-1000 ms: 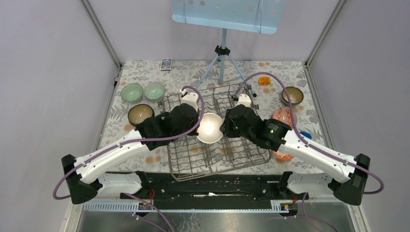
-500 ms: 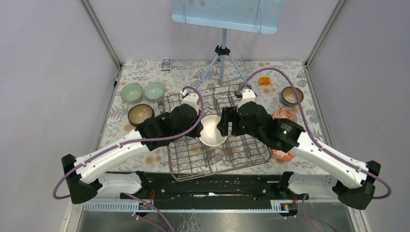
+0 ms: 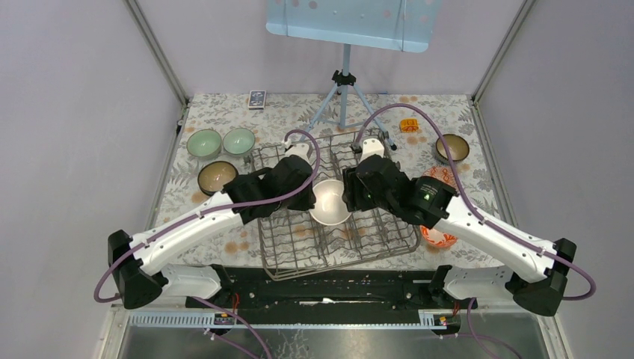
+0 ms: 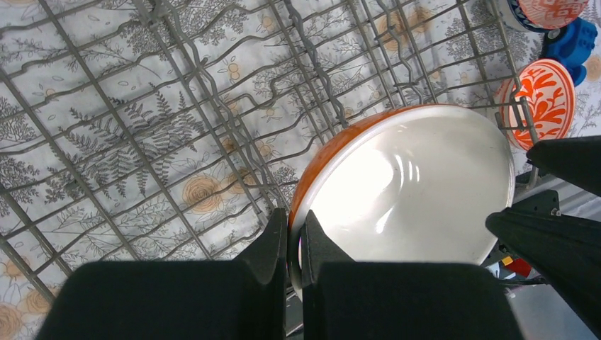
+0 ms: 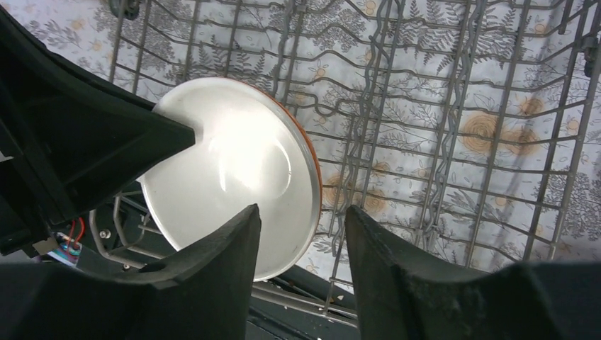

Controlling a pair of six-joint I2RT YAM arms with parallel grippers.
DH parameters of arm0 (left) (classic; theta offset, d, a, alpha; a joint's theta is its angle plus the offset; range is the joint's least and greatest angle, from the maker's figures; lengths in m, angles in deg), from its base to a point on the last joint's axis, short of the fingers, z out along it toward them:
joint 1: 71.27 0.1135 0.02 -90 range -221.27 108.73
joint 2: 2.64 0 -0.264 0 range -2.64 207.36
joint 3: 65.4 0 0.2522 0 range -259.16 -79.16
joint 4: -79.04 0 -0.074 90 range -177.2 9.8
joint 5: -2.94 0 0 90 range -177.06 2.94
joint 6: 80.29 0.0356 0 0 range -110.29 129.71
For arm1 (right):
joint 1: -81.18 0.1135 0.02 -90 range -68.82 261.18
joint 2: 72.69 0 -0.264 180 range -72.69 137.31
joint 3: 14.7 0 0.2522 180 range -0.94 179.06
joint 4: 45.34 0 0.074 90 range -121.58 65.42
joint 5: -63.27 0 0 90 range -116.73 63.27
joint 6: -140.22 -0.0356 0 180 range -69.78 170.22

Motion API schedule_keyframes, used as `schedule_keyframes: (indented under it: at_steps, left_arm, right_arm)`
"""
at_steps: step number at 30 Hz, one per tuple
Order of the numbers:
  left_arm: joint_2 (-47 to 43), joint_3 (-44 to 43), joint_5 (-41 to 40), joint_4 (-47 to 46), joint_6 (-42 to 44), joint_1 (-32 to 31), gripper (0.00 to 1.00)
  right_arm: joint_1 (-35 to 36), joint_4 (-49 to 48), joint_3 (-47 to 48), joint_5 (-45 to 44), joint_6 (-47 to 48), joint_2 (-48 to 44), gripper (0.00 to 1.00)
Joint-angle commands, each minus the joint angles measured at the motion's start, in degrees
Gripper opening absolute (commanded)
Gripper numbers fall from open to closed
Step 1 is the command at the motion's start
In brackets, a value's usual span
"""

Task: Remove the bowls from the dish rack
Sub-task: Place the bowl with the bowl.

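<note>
A bowl [image 3: 330,202], orange outside and white inside, hangs over the middle of the grey wire dish rack [image 3: 374,239]. My left gripper [image 3: 310,198] is shut on its left rim; in the left wrist view the fingertips [image 4: 294,227] pinch the bowl [image 4: 418,184] at its edge. My right gripper [image 3: 345,196] is open at the opposite rim. In the right wrist view its fingers [image 5: 303,212] straddle the edge of the bowl [image 5: 227,170], one finger over the white inside, one outside, with a gap on both sides.
Left of the rack stand two pale green bowls [image 3: 203,142] [image 3: 238,140] and a brown one [image 3: 217,176]. On the right are another brown bowl [image 3: 452,147] and red-and-white bowls [image 3: 437,238]. A tripod stand [image 3: 344,97] rises behind the rack.
My right gripper opened off the bowl's rim, drew back, then came in again around it. The bowl, held by the left gripper, turned its inside more upward.
</note>
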Motion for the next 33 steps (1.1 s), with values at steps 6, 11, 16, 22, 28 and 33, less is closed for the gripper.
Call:
schedule_keyframes:
  at_steps: [6, 11, 16, 22, 28, 33]
  left_arm:
    - [0.4, -4.4, 0.7, 0.0, -5.2, 0.5, 0.0]
    - [0.5, -4.8, 0.6, 0.8, -6.0, 0.5, 0.0]
    - [0.1, -4.6, -0.3, 1.5, -6.6, 0.5, 0.0]
    - [0.3, -4.6, -0.2, 1.5, -6.9, 0.5, 0.0]
    - [0.2, -4.7, 0.4, 1.0, -6.8, 0.5, 0.0]
    - [-0.3, -4.1, 0.8, -0.1, -6.6, 0.5, 0.0]
  right_arm:
    - [-0.4, 1.7, 3.0, -4.6, 1.5, 3.0, 0.45]
    - [-0.4, 1.6, 3.7, -6.7, 1.6, 4.8, 0.41]
    - [-0.4, 1.5, 4.3, -6.4, 1.6, 5.7, 0.35]
    - [-0.4, 1.3, 3.8, -3.8, 1.6, 6.7, 0.25]
    - [-0.4, 2.3, 4.0, -4.1, 1.7, 6.7, 0.03]
    - [-0.4, 3.4, 4.7, -5.4, 1.7, 6.3, 0.0]
